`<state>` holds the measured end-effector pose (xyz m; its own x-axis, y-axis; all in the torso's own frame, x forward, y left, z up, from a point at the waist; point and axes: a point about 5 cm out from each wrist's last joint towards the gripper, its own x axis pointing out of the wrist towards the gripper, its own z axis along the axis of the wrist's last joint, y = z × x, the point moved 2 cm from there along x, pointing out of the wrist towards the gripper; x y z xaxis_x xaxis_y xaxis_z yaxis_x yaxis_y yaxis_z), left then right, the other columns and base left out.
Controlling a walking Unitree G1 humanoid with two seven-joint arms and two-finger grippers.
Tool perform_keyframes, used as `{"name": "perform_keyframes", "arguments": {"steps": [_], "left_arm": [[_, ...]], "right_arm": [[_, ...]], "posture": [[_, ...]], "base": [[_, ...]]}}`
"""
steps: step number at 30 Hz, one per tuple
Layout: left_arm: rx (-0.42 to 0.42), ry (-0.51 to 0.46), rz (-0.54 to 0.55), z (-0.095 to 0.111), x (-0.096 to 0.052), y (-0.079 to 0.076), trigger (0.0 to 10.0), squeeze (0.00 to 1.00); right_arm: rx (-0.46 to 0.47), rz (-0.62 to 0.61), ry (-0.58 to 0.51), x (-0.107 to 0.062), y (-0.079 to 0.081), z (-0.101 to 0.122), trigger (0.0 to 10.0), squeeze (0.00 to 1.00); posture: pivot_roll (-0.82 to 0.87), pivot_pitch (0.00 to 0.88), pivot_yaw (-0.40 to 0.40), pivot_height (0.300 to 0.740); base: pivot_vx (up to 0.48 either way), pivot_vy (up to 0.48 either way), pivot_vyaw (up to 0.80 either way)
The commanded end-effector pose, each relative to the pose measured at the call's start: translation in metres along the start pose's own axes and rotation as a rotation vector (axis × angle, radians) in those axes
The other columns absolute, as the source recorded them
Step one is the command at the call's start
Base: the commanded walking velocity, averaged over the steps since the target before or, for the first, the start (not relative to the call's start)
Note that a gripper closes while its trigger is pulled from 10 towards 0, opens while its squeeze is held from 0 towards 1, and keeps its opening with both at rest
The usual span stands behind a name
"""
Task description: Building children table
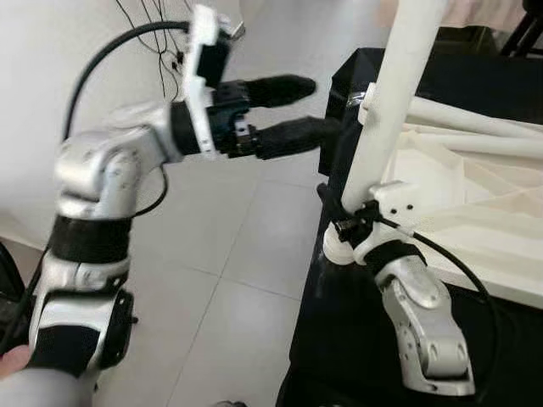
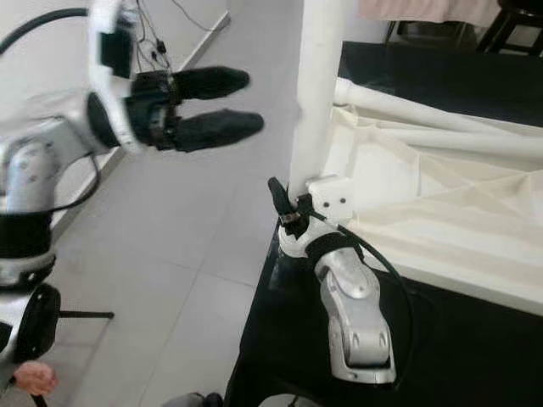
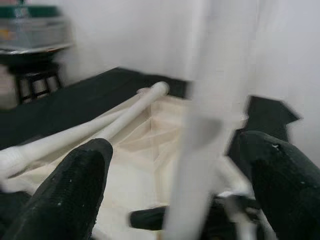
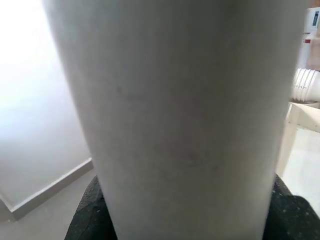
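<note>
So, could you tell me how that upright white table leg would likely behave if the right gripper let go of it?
The white table leg looks like a stiff, smooth tube, so it may slip. It stands tall at the table's corner bracket, held low by the right gripper, so it would probably tip. The open left gripper is beside it.

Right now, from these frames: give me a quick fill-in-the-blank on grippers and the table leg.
1. The right gripper is shut on the white ____, near its base.
2. The left gripper hangs in the air with its fingers ____.
3. The white leg stands ____ at the corner of the cream tabletop.
4. More white legs lie ____ on the tabletop.

Missing: leg; open; upright; flat
</note>
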<state>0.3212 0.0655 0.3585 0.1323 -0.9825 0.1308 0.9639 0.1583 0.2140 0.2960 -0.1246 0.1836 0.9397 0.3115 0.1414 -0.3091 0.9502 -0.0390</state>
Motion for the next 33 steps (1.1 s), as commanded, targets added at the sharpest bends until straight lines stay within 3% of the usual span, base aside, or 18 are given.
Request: {"name": "perform_keyframes", "arguments": {"steps": [1,8,12,14,16,26,33], "left_arm": [[0.027,0.035,-0.034,-0.003,0.011,0.006,10.0,0.0],[0.08,0.051,-0.035,0.001,0.029,0.018,10.0,0.0],[0.097,0.044,-0.081,0.005,0.038,0.014,10.0,0.0],[0.097,0.023,-0.162,0.012,0.042,0.003,10.0,0.0],[0.09,-0.006,-0.232,0.022,0.038,-0.005,10.0,0.0],[0.074,-0.034,-0.324,0.031,0.025,-0.018,10.0,0.0],[0.1,-0.02,-0.282,0.025,0.023,-0.017,10.0,0.0]], "right_arm": [[0.145,0.067,0.252,-0.017,0.018,-0.062,10.0,0.0],[0.123,0.092,0.249,-0.016,0.022,-0.062,10.0,0.0],[0.114,0.105,0.252,-0.015,0.024,-0.063,10.0,0.0],[0.108,0.109,0.26,-0.015,0.024,-0.064,10.0,0.0],[0.104,0.109,0.266,-0.013,0.024,-0.065,10.0,0.0],[0.101,0.117,0.267,-0.009,0.025,-0.065,10.0,0.0],[0.09,0.132,0.268,-0.007,0.026,-0.064,10.0,0.0]], "posture": [[0.0,0.176,0.137,0.74],[-0.01,0.175,0.139,0.74],[-0.01,0.174,0.14,0.74],[-0.01,0.175,0.141,0.74],[-0.01,0.173,0.135,0.74],[0.0,0.168,0.126,0.74],[-0.01,0.167,0.119,0.74]], "base": [[0.0,0.0,0.0],[0.0,0.0,0.0],[0.0,0.0,0.0],[0.0,0.0,0.0],[0.0,0.0,0.0],[0.0,0.0,0.0],[0.0,0.0,0.0]]}}
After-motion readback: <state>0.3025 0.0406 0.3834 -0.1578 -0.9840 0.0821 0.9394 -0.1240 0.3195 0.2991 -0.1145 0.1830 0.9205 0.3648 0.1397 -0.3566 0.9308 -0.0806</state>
